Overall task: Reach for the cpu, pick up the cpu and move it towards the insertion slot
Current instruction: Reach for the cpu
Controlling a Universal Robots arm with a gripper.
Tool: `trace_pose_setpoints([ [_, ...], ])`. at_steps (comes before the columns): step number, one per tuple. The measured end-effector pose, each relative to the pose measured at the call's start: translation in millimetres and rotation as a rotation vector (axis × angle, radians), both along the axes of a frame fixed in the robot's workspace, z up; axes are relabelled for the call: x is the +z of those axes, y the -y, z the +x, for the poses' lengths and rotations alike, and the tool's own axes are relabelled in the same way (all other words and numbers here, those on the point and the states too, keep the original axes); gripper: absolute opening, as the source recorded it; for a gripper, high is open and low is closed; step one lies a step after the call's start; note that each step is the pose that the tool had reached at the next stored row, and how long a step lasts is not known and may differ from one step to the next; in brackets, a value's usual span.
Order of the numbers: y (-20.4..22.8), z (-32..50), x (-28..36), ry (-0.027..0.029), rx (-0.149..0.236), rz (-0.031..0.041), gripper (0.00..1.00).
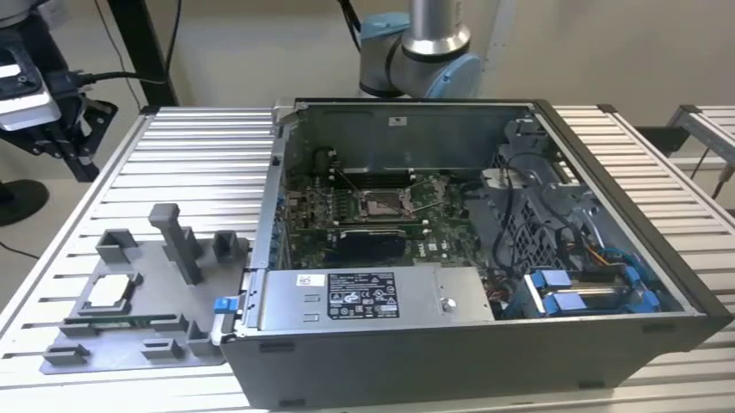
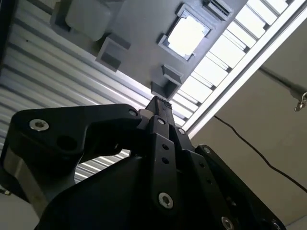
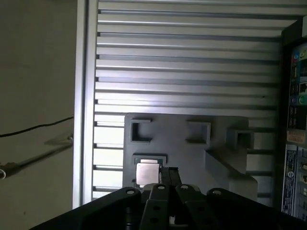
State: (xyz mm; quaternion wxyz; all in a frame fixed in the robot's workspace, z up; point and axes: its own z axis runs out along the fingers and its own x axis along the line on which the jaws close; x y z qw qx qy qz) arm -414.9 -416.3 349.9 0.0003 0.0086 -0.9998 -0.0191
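**Case open, cpu in its fixture recess, claw closed and empty**

In the exterior view, nearest stands the open computer case (image 1: pixel 483 344). It holds a power supply (image 1: pixel 367 297) with a black label and a white sticker, the print too small to read. It also holds a green motherboard (image 1: pixel 425 245) with the insertion slot (image 1: pixel 383 203) at its middle, and blue drive clips (image 1: pixel 574 292). At the exterior view's left, on the slatted table (image 1: pixel 195 155), lies a grey fixture plate (image 1: pixel 115 346). The cpu (image 1: pixel 109 292) sits in one recess and a green memory stick (image 1: pixel 115 322) lies just nearer. The gripper (image 1: pixel 71 138) hangs by the table's far left corner, well apart from the cpu.

In the second wrist view, the gripper (image 2: pixel 159 101) has its fingers pressed together, gripping nothing. The cpu (image 2: pixel 188 34) glares pale in its square recess.

In the first wrist view, the cpu (image 3: pixel 146 173) lies flat in the plate (image 3: pixel 192 143). The case's rear shows coloured ports (image 3: pixel 297 72).
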Motion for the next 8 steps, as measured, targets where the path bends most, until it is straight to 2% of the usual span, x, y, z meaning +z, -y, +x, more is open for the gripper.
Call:
trace_pose_setpoints([
  [4, 8.2, -2.6, -0.3, 0.0000, -0.001, 0.0000, 0.00],
  [8, 13.9, -4.8, -1.1, 0.0001, -0.004, 0.0000, 0.00],
])
